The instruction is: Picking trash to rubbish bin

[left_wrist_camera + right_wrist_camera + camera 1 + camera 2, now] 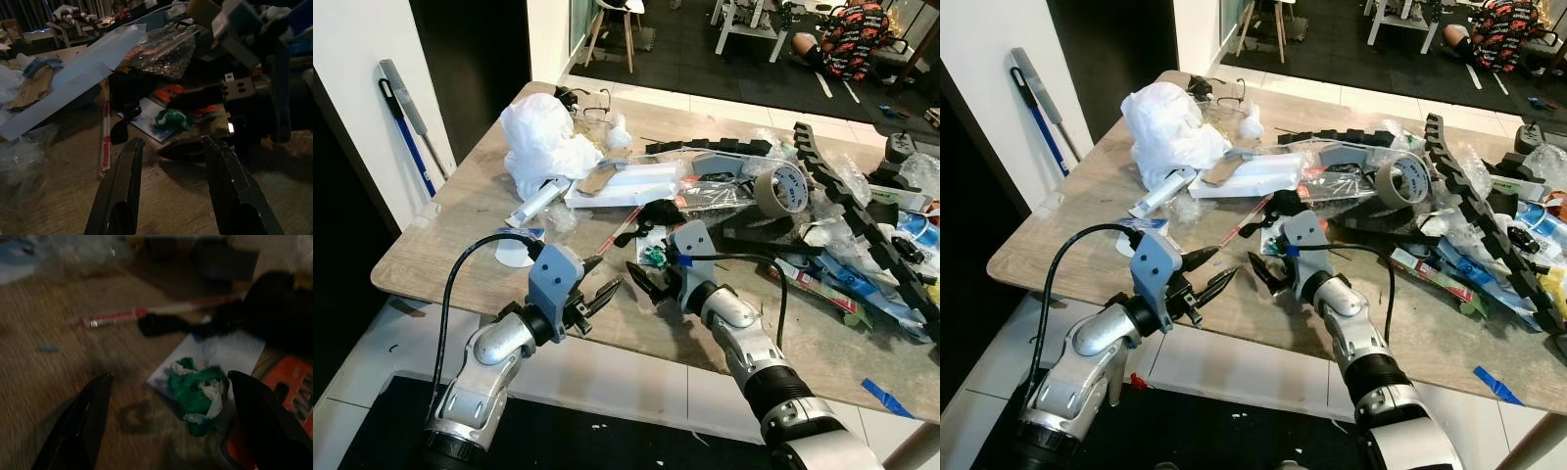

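Cluttered wooden surface (450, 245) is lying under me. My right end effector (168, 423) is spreading wide, and the green crumpled wrapper (198, 394) is sitting just ahead between its fingers, nearer than to my left end effector (604, 291), also parted.

No lettering before me can be read in full. The orange packet (291, 390) beside my right gripper (168, 423) bears large black letters, cut off at the frame edge and too blurred to make out. The red-and-white strip (104, 125) lying on the wooden table (460, 225) carries red printed marks, too small to resolve. The white sheet (230, 350) under the green crumpled scrap (195, 391) shows faint print, likewise illegible.
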You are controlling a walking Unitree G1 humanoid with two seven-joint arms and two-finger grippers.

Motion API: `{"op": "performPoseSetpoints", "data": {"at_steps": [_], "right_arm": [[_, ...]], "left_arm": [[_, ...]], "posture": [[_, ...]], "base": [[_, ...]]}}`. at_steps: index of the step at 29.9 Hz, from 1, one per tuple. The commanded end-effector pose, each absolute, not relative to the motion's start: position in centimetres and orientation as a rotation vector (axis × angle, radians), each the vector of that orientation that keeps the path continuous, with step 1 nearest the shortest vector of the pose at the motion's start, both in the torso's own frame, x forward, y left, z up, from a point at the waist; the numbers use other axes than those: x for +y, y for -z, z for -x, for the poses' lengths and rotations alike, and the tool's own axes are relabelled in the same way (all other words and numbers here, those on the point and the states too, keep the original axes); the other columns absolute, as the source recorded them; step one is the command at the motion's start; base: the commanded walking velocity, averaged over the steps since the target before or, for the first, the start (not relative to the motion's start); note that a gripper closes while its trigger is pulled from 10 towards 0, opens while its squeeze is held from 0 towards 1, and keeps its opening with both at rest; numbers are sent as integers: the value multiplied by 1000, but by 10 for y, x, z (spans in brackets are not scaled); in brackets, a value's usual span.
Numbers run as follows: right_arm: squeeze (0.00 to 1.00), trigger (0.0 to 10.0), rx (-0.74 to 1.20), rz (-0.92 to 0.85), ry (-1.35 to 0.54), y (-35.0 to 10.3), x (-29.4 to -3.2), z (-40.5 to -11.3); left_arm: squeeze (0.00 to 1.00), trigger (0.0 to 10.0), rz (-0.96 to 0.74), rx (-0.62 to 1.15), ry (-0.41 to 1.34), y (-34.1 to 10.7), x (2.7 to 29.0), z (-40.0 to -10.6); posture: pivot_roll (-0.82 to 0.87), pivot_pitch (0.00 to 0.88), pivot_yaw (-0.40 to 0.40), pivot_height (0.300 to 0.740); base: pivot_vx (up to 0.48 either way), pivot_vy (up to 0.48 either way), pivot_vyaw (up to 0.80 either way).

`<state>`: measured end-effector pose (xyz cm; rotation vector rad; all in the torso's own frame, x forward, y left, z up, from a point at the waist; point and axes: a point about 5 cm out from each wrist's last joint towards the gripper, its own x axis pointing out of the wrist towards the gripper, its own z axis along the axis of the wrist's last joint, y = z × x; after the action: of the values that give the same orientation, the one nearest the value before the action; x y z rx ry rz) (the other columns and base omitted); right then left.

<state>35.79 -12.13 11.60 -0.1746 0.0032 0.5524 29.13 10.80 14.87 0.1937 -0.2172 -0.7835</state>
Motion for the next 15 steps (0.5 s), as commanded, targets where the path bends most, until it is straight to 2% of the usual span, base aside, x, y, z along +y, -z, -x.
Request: {"op": "performPoseSetpoints", "data": {"at_steps": [1,2,4,5,6,7,10,12,13,15], "right_arm": [[0,9137,47,159,-533,-110,-126,-358],[0,8863,48,146,-532,-109,-126,-358],[0,7176,53,139,-541,-107,-127,-358],[0,7176,53,139,-541,-107,-127,-358],[0,5490,52,136,-545,-107,-127,-358],[0,5490,52,136,-545,-107,-127,-358],[0,1529,51,140,-543,-107,-129,-358],[0,1255,52,140,-542,-107,-130,-358],[0,196,52,141,-541,-106,-130,-358],[0,0,52,141,-539,-107,-130,-359]], "left_arm": [[0,10000,-200,-200,809,-143,105,-288],[0,10000,-200,-201,810,-143,105,-288],[0,10000,-201,-201,812,-143,105,-288],[0,10000,-201,-201,812,-143,105,-288],[0,10000,-202,-200,812,-143,105,-289],[0,10000,-202,-200,812,-143,105,-289],[0,10000,-207,-199,815,-143,105,-289],[0,10000,-208,-199,817,-143,105,-289],[0,10000,-209,-198,818,-143,105,-289],[0,10000,-213,-196,821,-142,104,-289]], "posture": [[-40,114,-54,740],[-40,114,-54,740],[-39,115,-51,740],[-39,115,-51,740],[-40,114,-51,740],[-40,114,-51,740],[-41,115,-48,740],[-41,115,-48,740],[-40,115,-48,740],[-39,115,-48,740]], "base": [[0,0,0],[0,0,0],[0,0,0],[0,0,0],[0,0,0],[0,0,0],[0,0,0],[0,0,0],[0,0,0],[0,0,0]]}}
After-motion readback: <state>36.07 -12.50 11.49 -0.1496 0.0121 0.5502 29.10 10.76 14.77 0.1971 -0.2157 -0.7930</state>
